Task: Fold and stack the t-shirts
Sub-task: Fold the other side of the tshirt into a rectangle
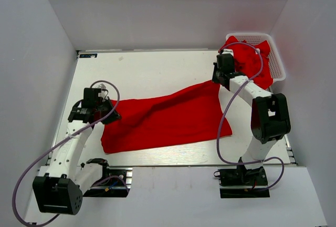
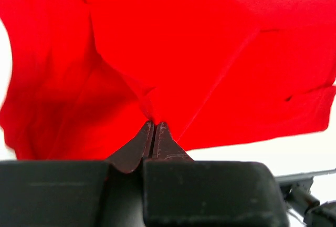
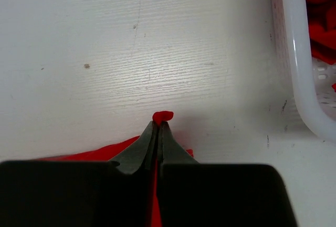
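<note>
A bright red t-shirt [image 1: 168, 119] lies stretched across the table from front left to back right. My left gripper [image 1: 111, 116] is shut on its left end; in the left wrist view the jaws pinch a fold of the t-shirt [image 2: 210, 59] at the gripper's tip [image 2: 155, 123]. My right gripper [image 1: 216, 81] is shut on the shirt's far right corner; in the right wrist view a small nub of the red t-shirt [image 3: 163, 115] pokes out past the closed tips [image 3: 159, 124]. More red t-shirts [image 1: 252, 61] are heaped in the basket.
A white plastic lattice basket [image 1: 277, 64] stands at the back right corner; its rim [image 3: 299, 69] shows close to the right gripper. White walls enclose the table [image 1: 147, 72] on three sides.
</note>
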Action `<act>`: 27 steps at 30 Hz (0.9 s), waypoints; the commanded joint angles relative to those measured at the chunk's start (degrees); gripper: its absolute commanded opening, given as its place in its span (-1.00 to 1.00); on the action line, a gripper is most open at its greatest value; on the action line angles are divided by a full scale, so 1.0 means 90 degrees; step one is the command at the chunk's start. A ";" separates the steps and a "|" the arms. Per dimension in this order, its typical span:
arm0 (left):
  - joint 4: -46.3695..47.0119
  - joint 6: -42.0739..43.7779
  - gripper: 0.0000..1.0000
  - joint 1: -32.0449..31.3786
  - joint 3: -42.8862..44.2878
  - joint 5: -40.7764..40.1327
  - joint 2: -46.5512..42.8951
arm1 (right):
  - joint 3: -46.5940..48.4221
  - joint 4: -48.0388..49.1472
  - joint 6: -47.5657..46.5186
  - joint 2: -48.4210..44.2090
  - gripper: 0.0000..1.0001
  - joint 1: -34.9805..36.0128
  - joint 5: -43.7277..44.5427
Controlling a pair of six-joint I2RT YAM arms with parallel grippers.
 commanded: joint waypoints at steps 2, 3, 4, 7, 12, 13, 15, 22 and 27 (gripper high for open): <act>-0.0558 -0.0038 -1.00 -0.0023 -0.0300 0.0384 -0.0540 | -0.0055 -0.0019 -0.0107 -0.0320 -1.00 -0.0034 0.0049; -0.0635 -0.0038 -1.00 -0.0023 -0.0446 0.0541 -0.0619 | -0.0054 -0.0039 -0.0098 -0.0320 -1.00 -0.0015 0.0021; -0.0742 -0.0038 -1.00 -0.0023 -0.0505 0.0600 -0.0697 | -0.0045 -0.0069 -0.0098 -0.0310 -1.00 -0.0034 -0.0018; -0.0870 -0.0038 -1.00 -0.0023 -0.0652 0.0970 -0.0990 | -0.0025 -0.0079 -0.0127 -0.0310 -1.00 -0.0024 -0.0038; -0.1163 0.0098 -1.00 -0.0023 -0.1013 0.1001 -0.1186 | 0.0043 -0.0108 -0.0127 -0.0232 -1.00 -0.0034 -0.0077; -0.1163 0.0098 -1.00 -0.0023 -0.1091 0.1001 -0.1186 | 0.0053 -0.0137 -0.0137 -0.0213 -1.00 -0.0034 -0.0097; -0.1047 0.0157 -1.00 -0.0023 -0.1374 0.1166 -0.1186 | 0.0024 -0.0157 -0.0137 -0.0203 -1.00 -0.0034 -0.0145; -0.0812 0.0225 0.83 -0.0023 -0.1560 0.1305 -0.1127 | -0.0045 -0.0196 -0.0117 -0.0115 -1.00 -0.0034 -0.0175; -0.0637 0.0225 1.00 -0.0023 -0.1190 0.1110 -0.1127 | -0.0152 -0.0206 -0.0098 -0.0222 -1.00 -0.0024 -0.0077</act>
